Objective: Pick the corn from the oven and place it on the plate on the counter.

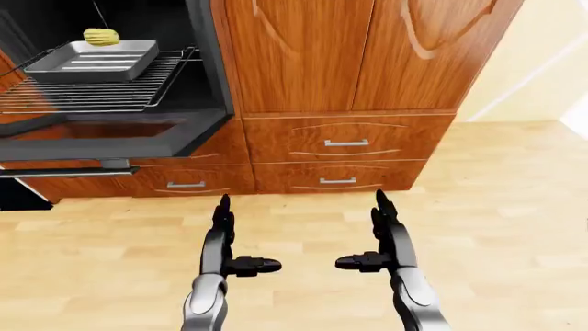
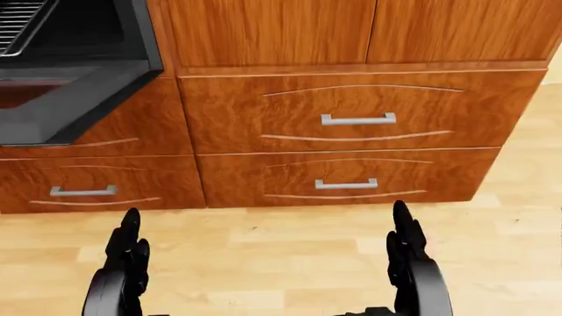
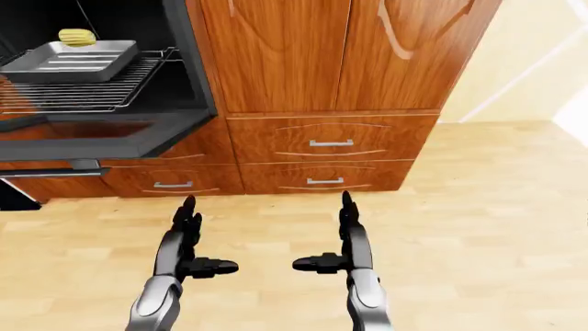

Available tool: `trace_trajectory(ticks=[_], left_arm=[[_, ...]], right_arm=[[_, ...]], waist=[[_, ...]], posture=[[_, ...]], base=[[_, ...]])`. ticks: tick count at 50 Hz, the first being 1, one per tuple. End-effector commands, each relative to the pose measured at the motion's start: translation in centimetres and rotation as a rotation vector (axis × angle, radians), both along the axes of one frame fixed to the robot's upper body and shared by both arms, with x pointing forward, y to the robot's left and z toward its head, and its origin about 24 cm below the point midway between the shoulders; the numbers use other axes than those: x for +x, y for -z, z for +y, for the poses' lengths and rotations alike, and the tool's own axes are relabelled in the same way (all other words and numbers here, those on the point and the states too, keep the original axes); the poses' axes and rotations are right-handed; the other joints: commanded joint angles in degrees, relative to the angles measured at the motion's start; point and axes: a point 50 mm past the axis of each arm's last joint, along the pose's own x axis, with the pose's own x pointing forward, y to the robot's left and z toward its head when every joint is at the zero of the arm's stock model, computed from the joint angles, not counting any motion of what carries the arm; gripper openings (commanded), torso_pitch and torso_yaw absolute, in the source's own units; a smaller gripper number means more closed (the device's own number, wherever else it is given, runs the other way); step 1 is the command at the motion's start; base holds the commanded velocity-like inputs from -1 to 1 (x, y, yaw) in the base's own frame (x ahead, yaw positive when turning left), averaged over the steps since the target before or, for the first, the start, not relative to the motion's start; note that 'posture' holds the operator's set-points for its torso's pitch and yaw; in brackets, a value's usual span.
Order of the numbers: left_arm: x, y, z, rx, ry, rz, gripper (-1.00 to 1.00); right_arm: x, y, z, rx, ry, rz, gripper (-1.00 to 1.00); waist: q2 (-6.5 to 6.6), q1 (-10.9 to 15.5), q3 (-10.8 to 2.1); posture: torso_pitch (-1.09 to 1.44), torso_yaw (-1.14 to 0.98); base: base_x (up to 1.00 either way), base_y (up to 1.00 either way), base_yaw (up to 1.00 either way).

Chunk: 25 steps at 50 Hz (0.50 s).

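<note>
A yellow corn (image 1: 101,36) lies at the far end of a grey baking tray (image 1: 92,61) on the pulled-out wire rack (image 1: 87,93) of the open oven, at the top left of the left-eye view. Both my hands hang low over the wooden floor, well below and right of the oven. My left hand (image 1: 223,238) is open, fingers straight and thumb pointing inward. My right hand (image 1: 381,234) is open the same way. Neither holds anything. No plate or counter shows in any view.
The oven door (image 1: 101,141) lies folded down, jutting out at the left. Wooden cabinet doors (image 1: 358,55) and drawers with metal handles (image 1: 345,143) stand to the right of the oven. A cream wall (image 1: 542,62) borders the cabinets at the far right.
</note>
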Motion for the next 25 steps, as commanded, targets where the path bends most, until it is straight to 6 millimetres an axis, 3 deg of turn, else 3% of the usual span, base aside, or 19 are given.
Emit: trace_trajectory(ticks=[1,3,4,5,7,8,17,24,25], left_arm=[[1.3,-3.4,0.0,0.038,0.013,-0.170,1.00],[1.2,-4.0,0.1,-0.005,0.007,-0.154,1.00],[1.1,-4.3,0.1,0.010,0.002,-0.159,1.00],[1.1,-4.6,0.1,0.025,0.006,-0.160,1.00],[0.9,-4.8,-0.1,0.035,0.008,-0.166,1.00],[0.9,-5.0,-0.1,0.038,0.011,-0.172,1.00],[1.5,-9.9,-0.5,0.036,0.019,-0.240,1.00],[1.2,-15.2,-0.8,0.050,0.030,-0.303,1.00],[1.1,-15.7,-0.8,0.052,0.029,-0.312,1.00]], right_arm=[[1.1,-3.1,0.3,-0.003,-0.004,-0.172,1.00],[1.4,-3.0,0.6,-0.002,-0.007,-0.162,1.00],[1.4,-3.0,0.7,-0.004,-0.010,-0.161,1.00],[1.4,-3.1,0.7,-0.008,-0.011,-0.162,1.00],[1.4,-3.3,0.7,-0.007,-0.011,-0.167,1.00],[1.3,-3.6,0.7,-0.006,-0.010,-0.171,1.00],[1.4,-8.1,0.6,-0.022,-0.011,-0.229,1.00],[0.5,-13.2,0.2,-0.012,-0.015,-0.303,1.00],[0.4,-13.9,0.1,-0.013,-0.020,-0.313,1.00]], waist=[[-0.45,-0.1,-0.05],[0.01,0.4,-3.58],[0.01,0.4,-3.05],[-0.26,0.3,-1.04],[-0.37,0.3,-3.97],[-0.35,0.4,-4.30],[-0.15,0.6,-4.90],[-0.29,0.6,-5.52],[-0.03,0.6,-6.61]], posture=[[0.00,0.00],[0.00,0.00],[0.00,0.00],[0.00,0.00],[0.00,0.00],[0.00,0.00],[0.00,0.00],[0.00,0.00],[0.00,0.00]], base=[[0.00,0.00,0.00],[0.00,0.00,0.00],[0.00,0.00,0.00],[0.00,0.00,0.00],[0.00,0.00,0.00],[0.00,0.00,0.00],[0.00,0.00,0.00],[0.00,0.00,0.00],[0.22,-0.01,0.00]])
